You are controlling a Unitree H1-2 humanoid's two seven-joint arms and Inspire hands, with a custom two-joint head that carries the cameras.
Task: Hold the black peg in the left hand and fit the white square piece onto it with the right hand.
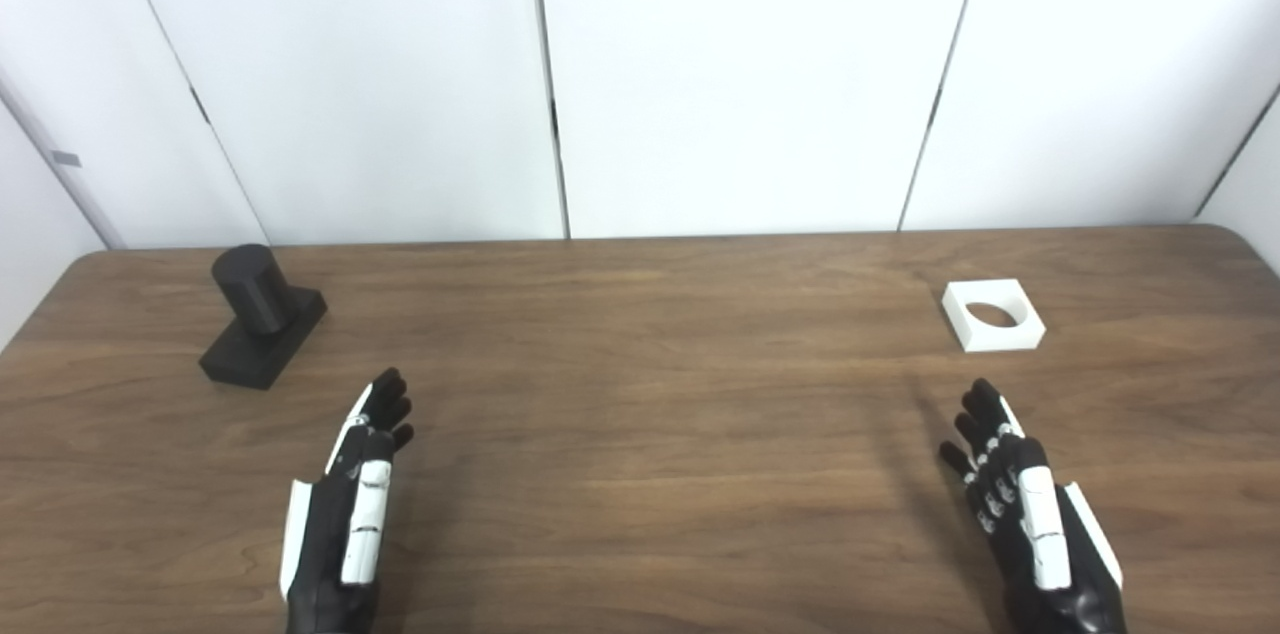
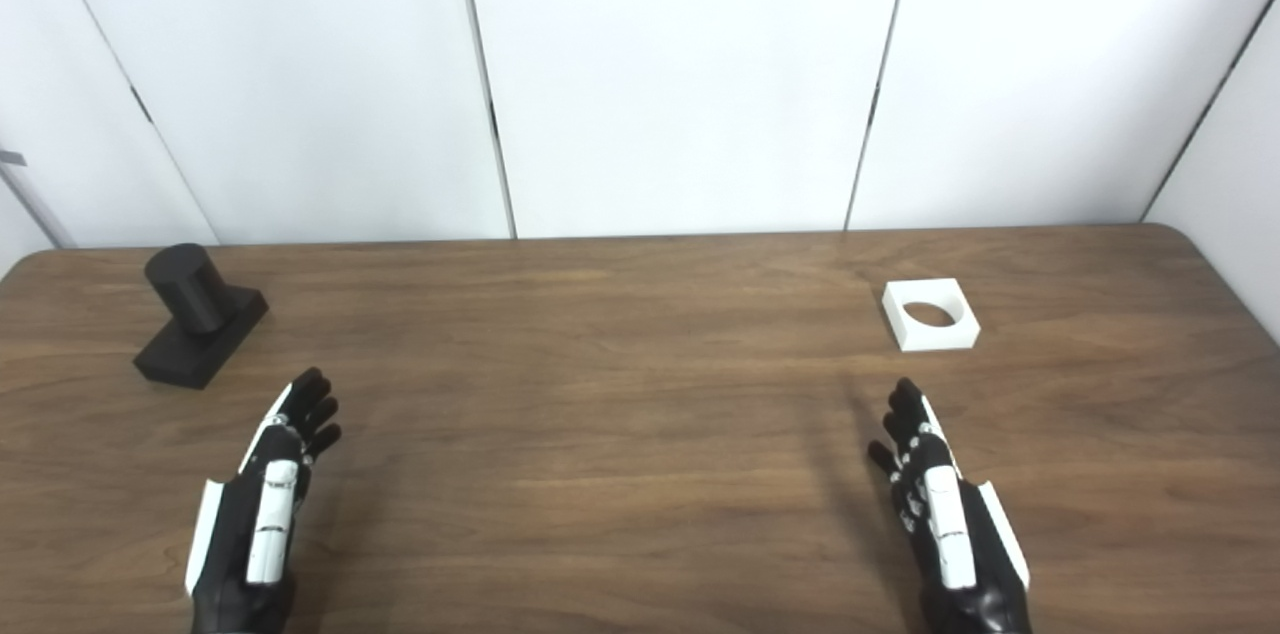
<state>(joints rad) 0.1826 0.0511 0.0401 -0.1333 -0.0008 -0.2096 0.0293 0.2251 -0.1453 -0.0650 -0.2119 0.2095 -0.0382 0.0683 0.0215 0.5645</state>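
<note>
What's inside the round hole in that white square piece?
Nothing: through the white square piece only the brown table shows. The table directly beneath its walls is hidden.

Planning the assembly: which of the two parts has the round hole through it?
The white square piece, far right, beyond the right hand; the black peg is solid.

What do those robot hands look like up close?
Both the left robot hand and the right robot hand are mostly glossy black, shaped like human hands, with white panels along the thumb and outer edge. Fingertips are black. No cables or markings show.
</note>
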